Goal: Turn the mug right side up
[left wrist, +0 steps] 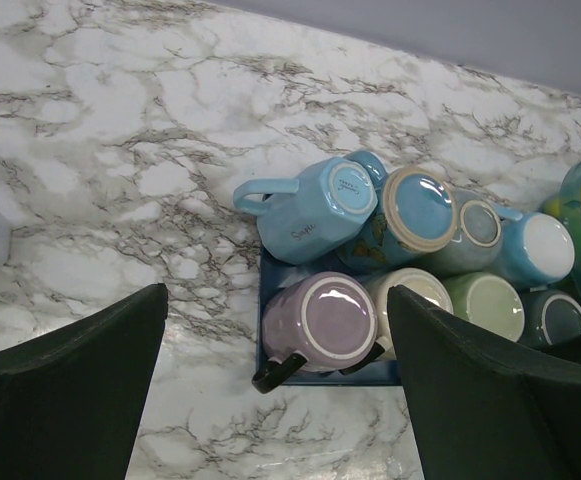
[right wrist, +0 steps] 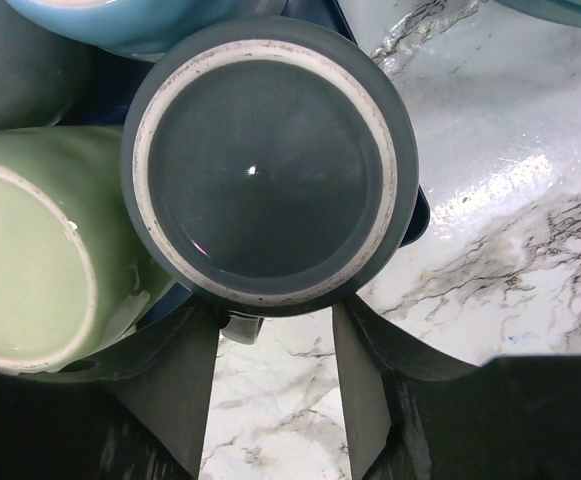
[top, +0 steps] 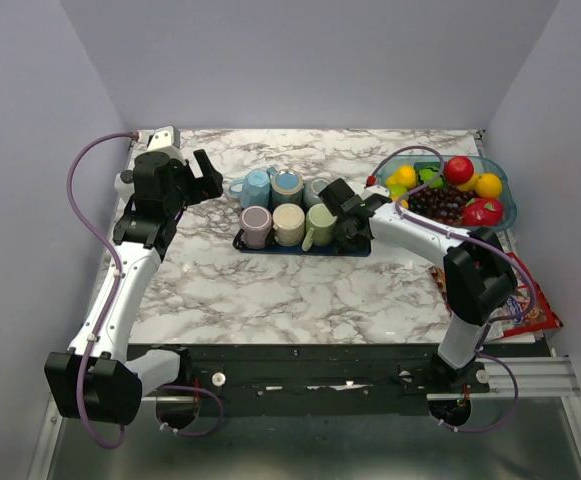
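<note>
A dark grey mug stands bottom up at the right end of the front row on a dark blue tray. My right gripper sits low against its near side. The fingers are partly closed, with bare marble showing between them. A grey stub, seemingly the mug's handle, lies by the left finger. In the top view the right gripper hides this mug. My left gripper hovers open and empty over bare marble, to the left of the tray.
Several more mugs stand upside down on the tray: green, cream and others behind. A light blue mug stands upside down too. A fruit bowl sits at the back right. A snack bag lies by the right edge.
</note>
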